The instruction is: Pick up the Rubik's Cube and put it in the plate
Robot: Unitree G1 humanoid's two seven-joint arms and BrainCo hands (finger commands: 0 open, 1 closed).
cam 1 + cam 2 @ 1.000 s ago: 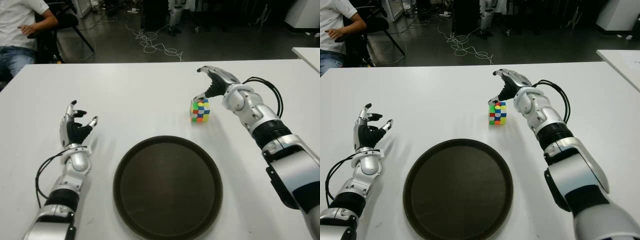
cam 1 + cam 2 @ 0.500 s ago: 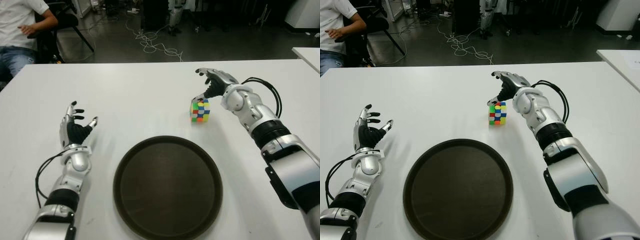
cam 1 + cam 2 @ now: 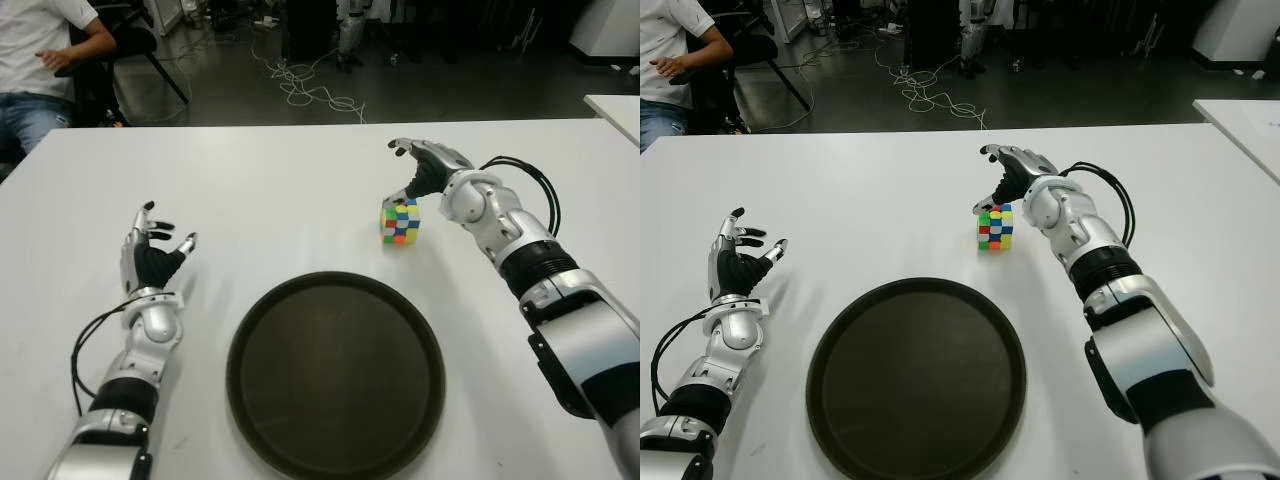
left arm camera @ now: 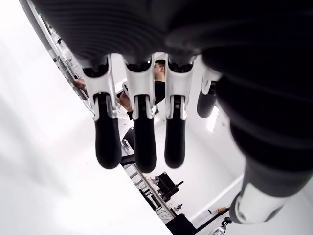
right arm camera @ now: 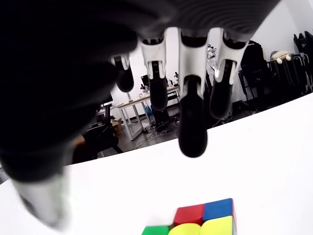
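Note:
The Rubik's Cube (image 3: pixel 399 221) stands on the white table (image 3: pixel 300 190), just beyond the far right rim of the dark round plate (image 3: pixel 335 371). My right hand (image 3: pixel 420 168) hovers directly behind and slightly above the cube, fingers (image 5: pixel 191 122) half closed, with nothing held; its thumb tip shows close to the cube's top far edge. In the right wrist view the cube's top (image 5: pixel 203 220) sits below the fingertips. My left hand (image 3: pixel 150 255) shows at the left of the table, left of the plate, fingers (image 4: pixel 139 142) spread, holding nothing.
A seated person (image 3: pixel 40 60) is at the far left beyond the table. Cables (image 3: pixel 310 90) lie on the floor behind the table. Another white table's corner (image 3: pixel 615 105) shows at the right edge.
My right hand has shifted slightly left and farther over the cube. The cube, plate and left hand have not moved.

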